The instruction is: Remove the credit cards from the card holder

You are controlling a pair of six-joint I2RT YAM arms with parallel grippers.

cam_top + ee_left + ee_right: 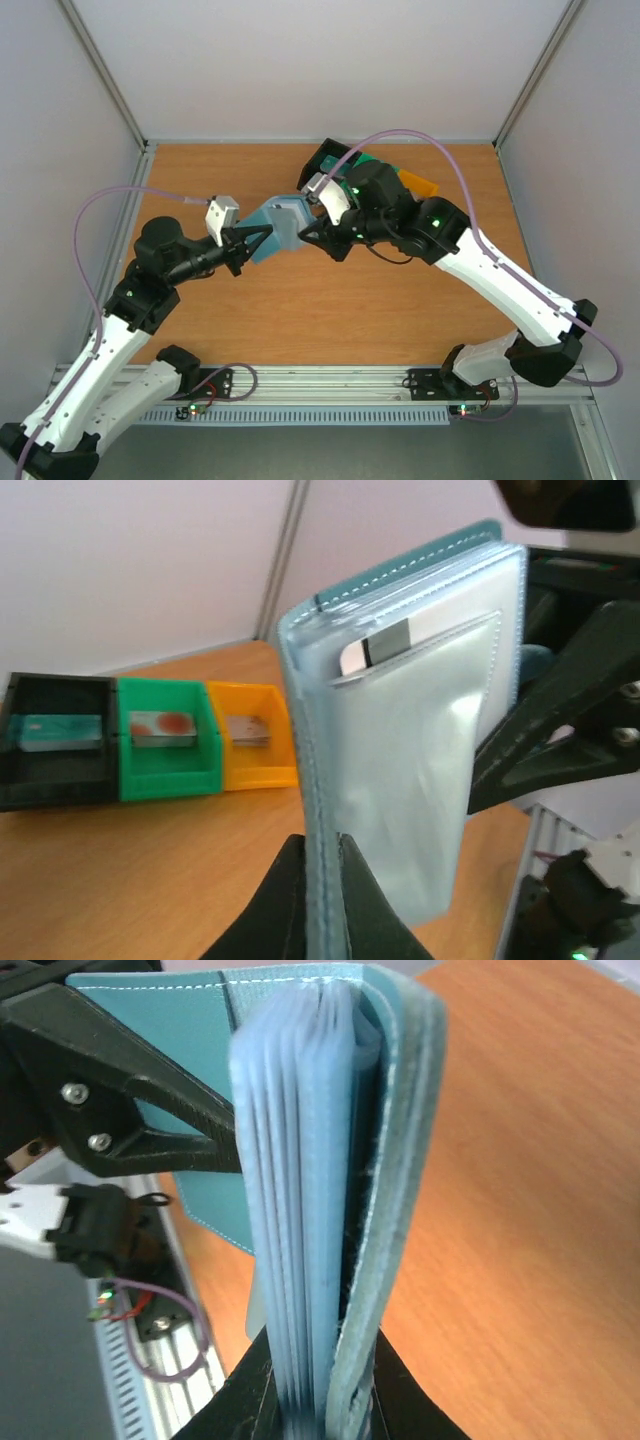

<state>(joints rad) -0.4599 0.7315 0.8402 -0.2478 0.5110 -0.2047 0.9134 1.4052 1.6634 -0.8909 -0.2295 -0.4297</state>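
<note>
In the top view, my left gripper (255,240) is on the left side of the middle. It is pinched tight on the left edge of the card holder (280,225). The blue holder is held up off the table (300,310), between my two arms. My right gripper (305,232) is just to the right and is closed on the holder's other side.

My left wrist view shows things the top view hides behind my right arm. At the left of the frame is a black bin (55,740) with a teal card (60,732) in it. Next is a green bin (165,735) with a card with red blots (160,727). Then comes an orange bin (255,735) with a dull card (245,728). To the right, the holder stands upright, and its clear pocket has a white card (400,640) with a dark stripe peeking out the top.

My right wrist view shows the holder from its edge. Only here can I see the many clear sleeves stacked together, squeezed between my two right fingers with part of the cover.
</note>
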